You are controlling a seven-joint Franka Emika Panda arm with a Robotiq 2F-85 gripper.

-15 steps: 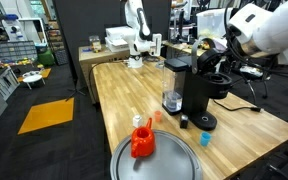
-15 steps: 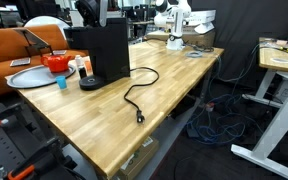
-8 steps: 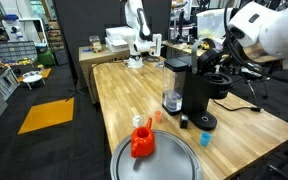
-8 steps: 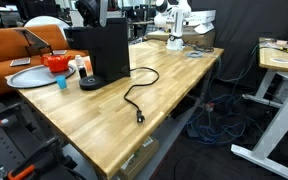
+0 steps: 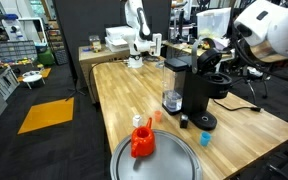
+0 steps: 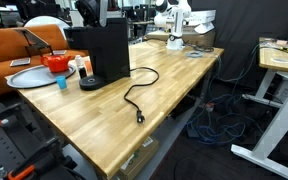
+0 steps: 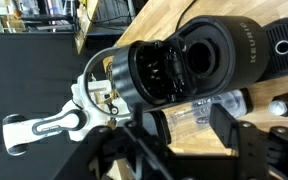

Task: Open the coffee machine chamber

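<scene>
The black coffee machine (image 5: 193,98) stands on the wooden table, with its clear water tank (image 5: 171,86) on its side. In the wrist view its chamber (image 7: 179,62) stands open: the lid is tipped back and the round pod hole (image 7: 210,55) shows. The pale handle (image 7: 52,123) sticks out to the left. My gripper (image 7: 192,125) hovers over the machine, open, with nothing between its black fingers (image 7: 224,122); only the water tank shows far below the gap. In an exterior view the gripper (image 5: 220,57) is at the machine's top. From behind, it is out of the picture.
A red jug (image 5: 142,141) sits on a round grey tray (image 5: 174,162) near the table's front edge. A small blue cup (image 5: 205,140) stands by the machine's round base. The power cord (image 6: 136,97) snakes over the tabletop. Another robot arm (image 5: 137,30) stands at the far end.
The white wrist has shifted slightly to the right, away from the machine's top. The machine and the things on the table have not moved.
</scene>
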